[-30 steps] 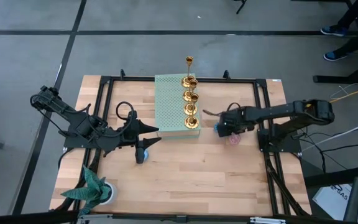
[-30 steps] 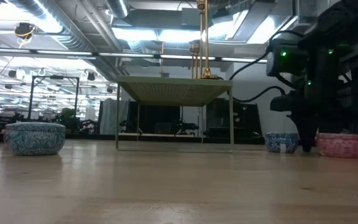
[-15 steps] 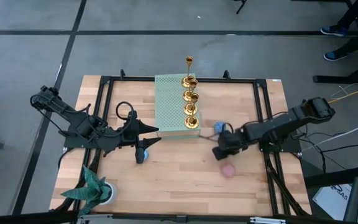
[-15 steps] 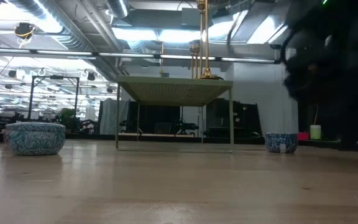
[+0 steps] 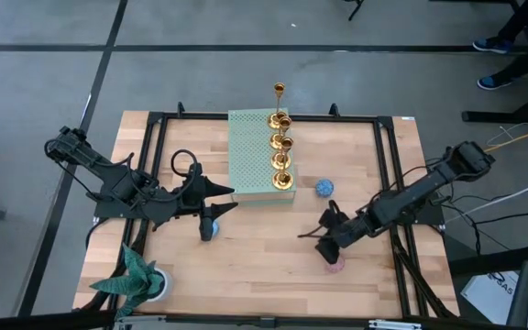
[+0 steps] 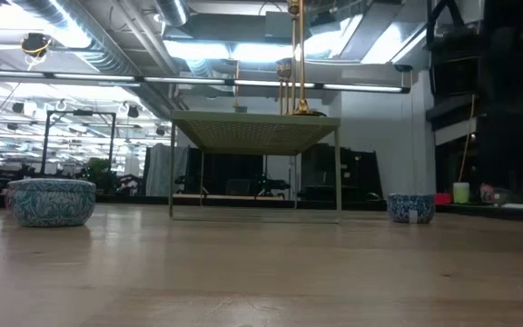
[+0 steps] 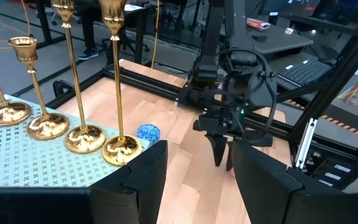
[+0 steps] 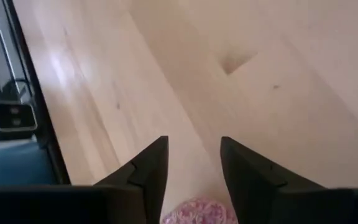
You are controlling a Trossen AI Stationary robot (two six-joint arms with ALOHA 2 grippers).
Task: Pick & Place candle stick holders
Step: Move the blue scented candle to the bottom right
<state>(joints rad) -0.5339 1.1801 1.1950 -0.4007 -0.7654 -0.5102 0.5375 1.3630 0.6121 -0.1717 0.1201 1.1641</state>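
Your right gripper [image 5: 330, 246] has swung away from the middle of the table [image 5: 273, 266] toward the front right part. A second ago it was up beside the green stand [image 5: 250, 160], next to the small blue bowl [image 5: 324, 188]. The little pink bowl [image 5: 335, 266] came along with it and now sits nearer the front edge, right at the gripper's tips. In the right wrist view you can see the pink bowl [image 8: 199, 211] peeking out between the two dark fingers [image 8: 145, 171]. The fingers stand a bit apart with the bowl just behind the gap. You cannot tell if they are squeezing it or only touching it.

Your left gripper [image 5: 211, 197] has not moved. It waits near the left side of the table, by the green stand, with another blue bowl [image 5: 208, 227] just in front of it. Its fingers [image 7: 138, 180] stand apart with nothing between them.

The gold candle stick holders [image 5: 280, 151] are where they were. They stand in a row along the right edge of the green stand, tall and upright.

So the thing that just moved is a pink bowl, not a candle stick holder. My guess is that no holder has been picked up yet, and that part of the job is still ahead of you.
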